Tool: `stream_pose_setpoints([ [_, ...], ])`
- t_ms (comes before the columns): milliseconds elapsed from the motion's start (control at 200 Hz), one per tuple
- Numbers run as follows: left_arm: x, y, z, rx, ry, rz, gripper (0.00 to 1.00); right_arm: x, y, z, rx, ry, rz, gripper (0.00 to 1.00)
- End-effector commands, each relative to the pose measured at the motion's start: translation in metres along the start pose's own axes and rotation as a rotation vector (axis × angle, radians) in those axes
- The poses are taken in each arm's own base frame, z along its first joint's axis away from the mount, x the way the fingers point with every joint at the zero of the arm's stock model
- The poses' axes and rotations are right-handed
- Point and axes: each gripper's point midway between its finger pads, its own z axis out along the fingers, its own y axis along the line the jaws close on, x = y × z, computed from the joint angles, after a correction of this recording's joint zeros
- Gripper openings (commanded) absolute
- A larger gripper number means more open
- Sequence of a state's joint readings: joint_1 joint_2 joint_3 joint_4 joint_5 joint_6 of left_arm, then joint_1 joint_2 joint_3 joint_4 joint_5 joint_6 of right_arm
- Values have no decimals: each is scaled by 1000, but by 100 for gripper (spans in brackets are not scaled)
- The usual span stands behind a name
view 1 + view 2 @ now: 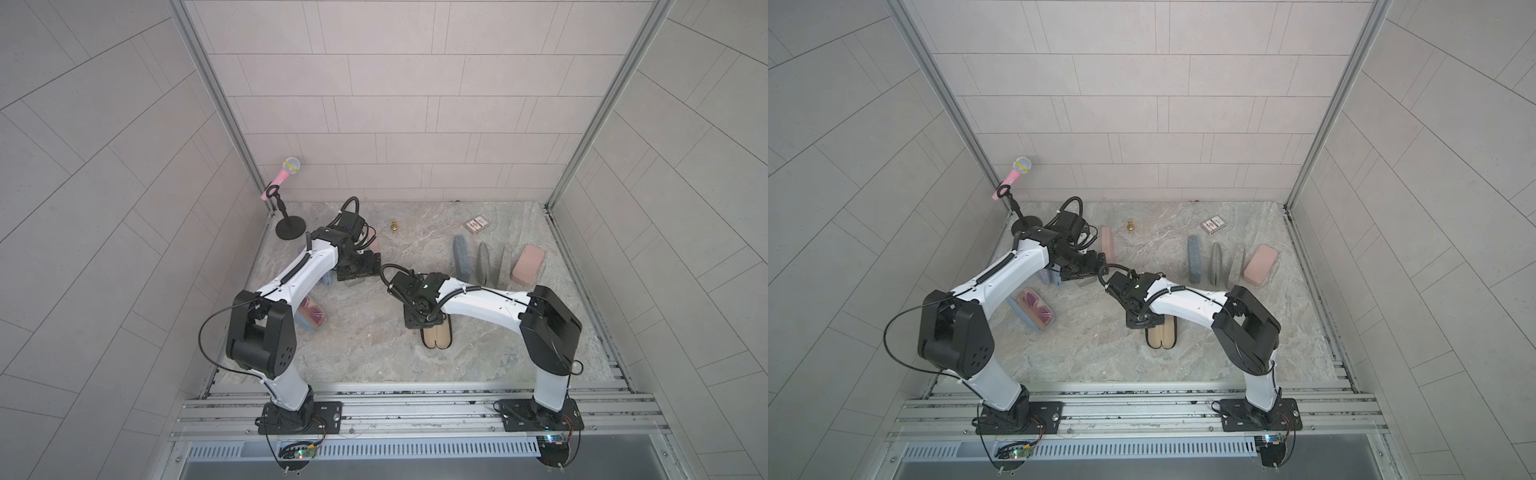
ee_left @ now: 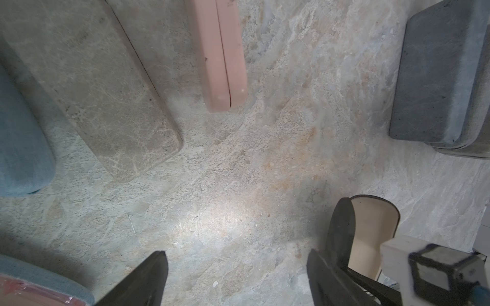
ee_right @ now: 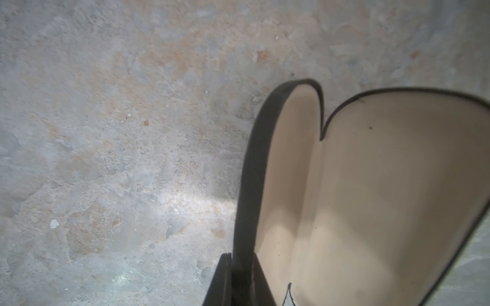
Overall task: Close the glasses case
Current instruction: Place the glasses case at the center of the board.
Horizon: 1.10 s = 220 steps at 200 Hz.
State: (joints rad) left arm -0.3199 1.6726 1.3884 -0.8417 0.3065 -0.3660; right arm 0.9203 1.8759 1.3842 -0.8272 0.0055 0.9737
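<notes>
1. We see the right gripper [image 3: 242, 275] pinched on one wall of the open black, cream-lined glasses case [image 3: 371, 198], lying toward the front edge of the grey marbled desk [image 1: 374, 353]
2. Our left gripper [image 2: 237, 267] stands spread wide, holding nothing
</notes>
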Motion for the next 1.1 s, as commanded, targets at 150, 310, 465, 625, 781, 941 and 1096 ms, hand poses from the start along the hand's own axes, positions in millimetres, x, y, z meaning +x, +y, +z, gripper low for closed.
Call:
stream_pose_setpoints([
  [150, 1, 6, -2, -23, -5, -3, 90, 4, 2, 14, 11, 21, 15, 13],
  [310, -1, 7, -3, -27, -10, -1, 90, 1, 4, 10, 2, 12, 8, 22],
  [465, -4, 10, -12, -30, -31, -7, 90, -4, 7, -3, -16, -4, -5, 30],
  [625, -9, 19, -32, -34, -76, -36, 90, -11, 9, -28, -55, -40, -21, 35],
  [781, -3, 21, -47, -26, -101, -50, 89, -15, 3, -57, -86, -91, -45, 38],
  [941, 17, 17, -41, 36, -81, -100, 72, -21, -26, -80, -83, -139, -23, 34],
  [1096, 42, 23, -23, 48, -55, -151, 19, -24, -72, -83, -66, -151, 41, 5],
])
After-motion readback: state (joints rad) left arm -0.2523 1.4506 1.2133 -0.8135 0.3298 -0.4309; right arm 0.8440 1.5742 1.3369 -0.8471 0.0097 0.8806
